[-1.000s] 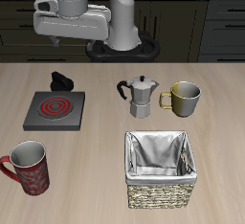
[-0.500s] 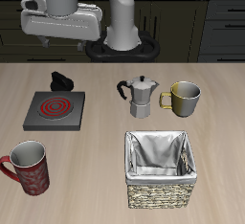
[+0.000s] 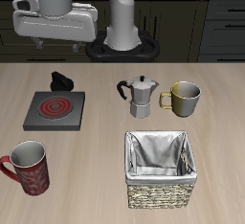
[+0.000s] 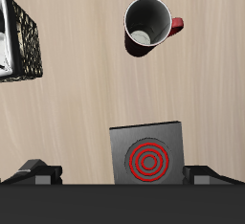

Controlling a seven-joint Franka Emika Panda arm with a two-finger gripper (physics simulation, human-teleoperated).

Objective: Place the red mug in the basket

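Hand: our hand hangs high above the back of the desk, over the stove plate side. Its fingers show only as dark stubs at the frame edge in the wrist view, set well apart, so we judge it wide open with nothing in it.
Below the hand: a small black stove plate with a red coil ring sits on the desk.
Red mug: the red mug stands upright near the desk's front edge, well apart from the hand, mouth up, its loop handle sticking out to one side.
Handling: we judge it a rigid, glazed, fairly heavy mug, probably slick and breakable if dropped.
Where to hold: we would pinch the rim wall, one finger inside and one outside, away from the handle.
Basket: the basket sits open near the front edge, well apart from the mug, wider than it, cloth-lined.
Other things: a moka pot and an olive-yellow mug stand farther back.
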